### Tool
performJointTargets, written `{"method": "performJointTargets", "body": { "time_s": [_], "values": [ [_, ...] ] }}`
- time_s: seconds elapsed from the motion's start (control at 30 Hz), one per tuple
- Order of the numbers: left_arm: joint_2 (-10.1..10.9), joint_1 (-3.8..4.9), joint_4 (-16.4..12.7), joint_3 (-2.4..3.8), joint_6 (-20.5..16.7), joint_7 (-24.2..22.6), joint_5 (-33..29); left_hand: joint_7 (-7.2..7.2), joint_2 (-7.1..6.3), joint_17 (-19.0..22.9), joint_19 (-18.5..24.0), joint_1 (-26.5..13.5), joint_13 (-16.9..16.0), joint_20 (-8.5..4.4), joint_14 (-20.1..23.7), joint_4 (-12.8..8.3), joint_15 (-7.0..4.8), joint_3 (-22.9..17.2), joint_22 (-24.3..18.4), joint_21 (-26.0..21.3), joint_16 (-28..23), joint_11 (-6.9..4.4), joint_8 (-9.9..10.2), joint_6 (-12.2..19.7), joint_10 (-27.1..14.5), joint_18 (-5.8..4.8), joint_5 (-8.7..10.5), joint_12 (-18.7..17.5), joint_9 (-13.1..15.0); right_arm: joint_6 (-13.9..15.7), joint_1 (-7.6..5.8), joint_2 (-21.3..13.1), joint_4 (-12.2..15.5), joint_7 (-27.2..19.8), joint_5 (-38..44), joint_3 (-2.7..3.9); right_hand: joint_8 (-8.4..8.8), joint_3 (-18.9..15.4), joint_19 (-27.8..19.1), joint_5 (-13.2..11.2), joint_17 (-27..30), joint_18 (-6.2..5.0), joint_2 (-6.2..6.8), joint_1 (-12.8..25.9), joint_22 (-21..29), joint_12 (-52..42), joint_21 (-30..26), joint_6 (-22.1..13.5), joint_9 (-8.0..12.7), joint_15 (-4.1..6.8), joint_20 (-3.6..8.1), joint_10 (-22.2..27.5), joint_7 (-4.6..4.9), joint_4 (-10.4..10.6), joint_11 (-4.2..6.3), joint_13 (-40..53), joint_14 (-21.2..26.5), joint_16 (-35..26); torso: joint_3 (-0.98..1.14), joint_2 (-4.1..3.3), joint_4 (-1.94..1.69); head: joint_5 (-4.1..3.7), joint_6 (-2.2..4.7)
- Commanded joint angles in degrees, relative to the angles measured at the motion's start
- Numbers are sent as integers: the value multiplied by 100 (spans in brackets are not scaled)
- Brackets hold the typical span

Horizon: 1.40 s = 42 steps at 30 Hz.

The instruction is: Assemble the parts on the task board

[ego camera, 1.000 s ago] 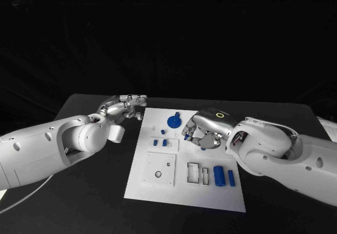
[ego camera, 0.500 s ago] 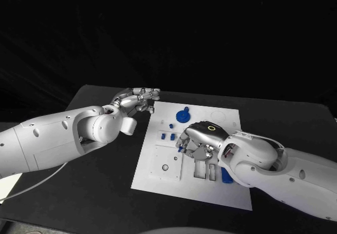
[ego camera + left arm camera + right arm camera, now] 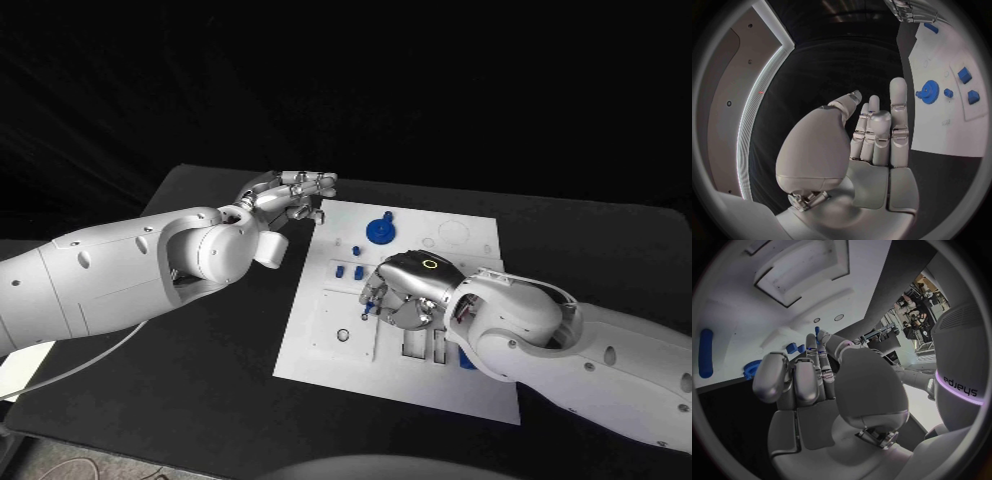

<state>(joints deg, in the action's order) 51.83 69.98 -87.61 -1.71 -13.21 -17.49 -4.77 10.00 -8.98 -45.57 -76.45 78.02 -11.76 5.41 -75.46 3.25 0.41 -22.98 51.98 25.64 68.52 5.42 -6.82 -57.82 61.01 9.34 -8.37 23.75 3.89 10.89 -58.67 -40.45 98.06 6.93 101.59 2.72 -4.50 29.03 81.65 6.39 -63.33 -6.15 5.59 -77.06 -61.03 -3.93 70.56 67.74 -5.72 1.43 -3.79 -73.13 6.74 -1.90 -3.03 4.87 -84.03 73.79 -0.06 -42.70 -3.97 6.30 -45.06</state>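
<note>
between the right hand's (image 3: 408, 292) thumb and fingertips (image 3: 819, 339): one small blue peg (image 3: 371, 303), pinched, held low over the white task board (image 3: 335, 350) near the raised plate with the round hole (image 3: 342, 337). remaining fingers curled in toward the palm.

beyond those fingertips, on the board: two small blue blocks (image 3: 348, 272) standing side by side, a blue gear (image 3: 379, 232) further out. behind the palm, partly hidden by the arm: a blue cylinder (image 3: 466, 359) lying near the rectangular slots (image 3: 414, 345).

at the board's far corner, off its edge: left hand (image 3: 289, 195), fingers loosely extended and apart, holding nothing, touching no part; in the left wrist view its fingertips (image 3: 899, 87) point past the gear (image 3: 928, 92).

risk, judged: the peg is slim and gripped only at its tip end, so it could tilt or slip while being lowered and miss or jam in its hole. cause: the target hole is small. second risk: curled fingers brushing the standing blocks. the board is unbraced, so a hard press may shift it.
</note>
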Motion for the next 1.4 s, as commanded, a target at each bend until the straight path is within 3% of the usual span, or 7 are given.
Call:
{"method": "performJointTargets", "body": {
  "time_s": [0.03,1.4],
  "values": [
    [-13,2,-21,3,113,-18,24,2,3,5,12,44,-9,27,31,-34,-9,-8,-8,-27,-5,-15,-26,56,-44,90,-20,35,-4,-127,12,20,-32,-31,131,-5,-13,28,-17,33,8,37,-9,40,9,23,2,12,-6,46,15,10,13,3,4,4,-198,33,-4,-1,-2,11,-20],
    [5,3,-56,3,147,19,24,2,3,5,12,44,-9,27,31,-34,-9,-8,-8,-27,-5,-15,-26,56,-44,90,-20,35,-4,-418,50,216,-229,69,264,-74,0,16,-36,30,47,32,13,68,37,29,-16,-2,-8,36,8,24,23,7,-8,5,-187,12,-5,0,-1,52,-117]
  ]
}}
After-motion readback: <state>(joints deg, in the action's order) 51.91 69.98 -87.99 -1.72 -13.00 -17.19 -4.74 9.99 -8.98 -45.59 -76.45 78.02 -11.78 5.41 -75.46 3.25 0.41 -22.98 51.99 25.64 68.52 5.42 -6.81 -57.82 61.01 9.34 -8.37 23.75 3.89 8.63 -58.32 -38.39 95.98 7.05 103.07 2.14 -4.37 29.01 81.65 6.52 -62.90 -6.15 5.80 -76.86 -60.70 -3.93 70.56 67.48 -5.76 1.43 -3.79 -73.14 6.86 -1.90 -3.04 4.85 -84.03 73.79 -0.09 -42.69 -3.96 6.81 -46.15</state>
